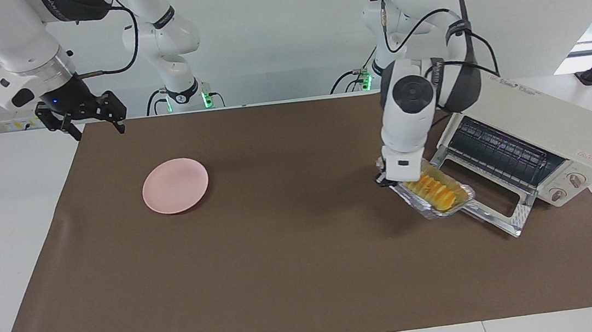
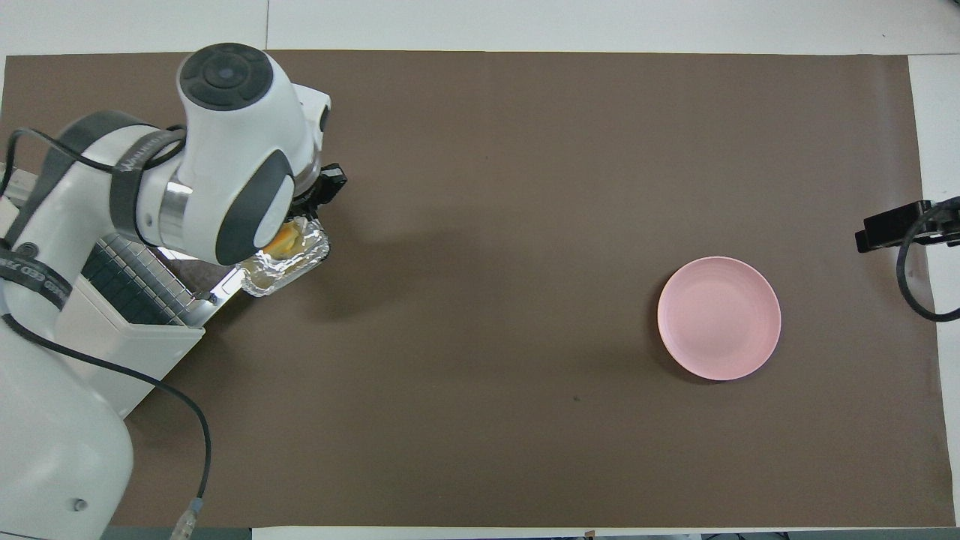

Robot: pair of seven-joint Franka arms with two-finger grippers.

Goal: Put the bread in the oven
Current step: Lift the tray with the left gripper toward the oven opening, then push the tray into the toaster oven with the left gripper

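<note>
Bright, even light — sharp focus, soft shadows, window glare.

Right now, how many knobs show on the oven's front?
2. Both sit on the oven's front panel beside the open door: one knob and a second knob just below it. The overhead view shows neither.
</note>
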